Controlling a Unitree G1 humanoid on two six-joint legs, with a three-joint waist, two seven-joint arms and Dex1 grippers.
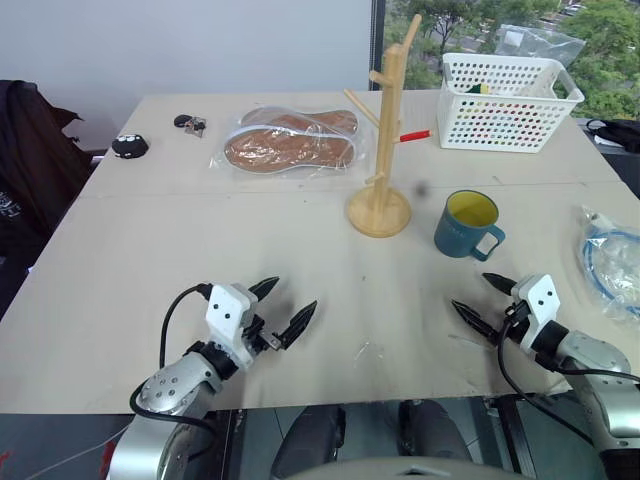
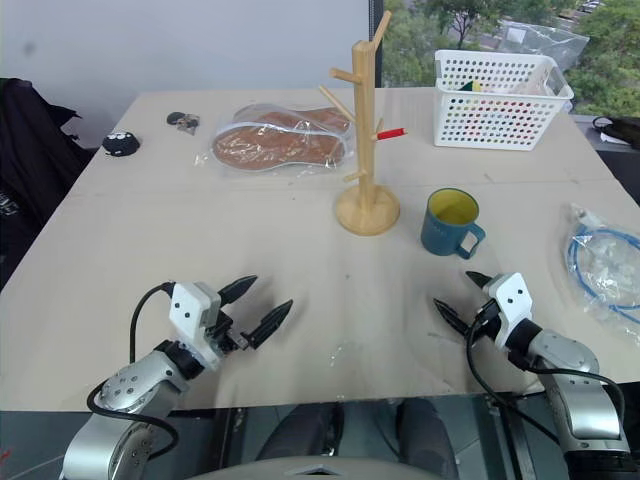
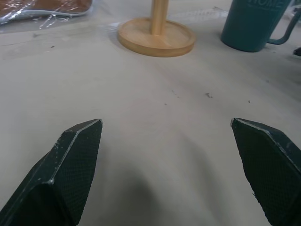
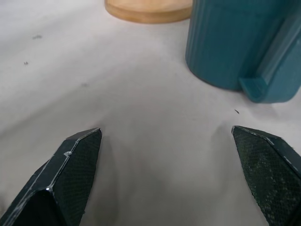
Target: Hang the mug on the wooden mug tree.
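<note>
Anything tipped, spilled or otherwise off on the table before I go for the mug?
Nothing stands out. The mug stands upright on the table, handle toward the right gripper, beside the wooden mug tree, which also stands upright. Both grippers, left included, are open and hold nothing.

My left hand [image 1: 277,309] has a white block housing and two pointed black fingers [image 3: 66,172] with a fine knurled texture. My right hand [image 1: 484,297] matches it. Behind each sit rounded silver-grey wrist shells, with a black cable looping alongside.
</note>
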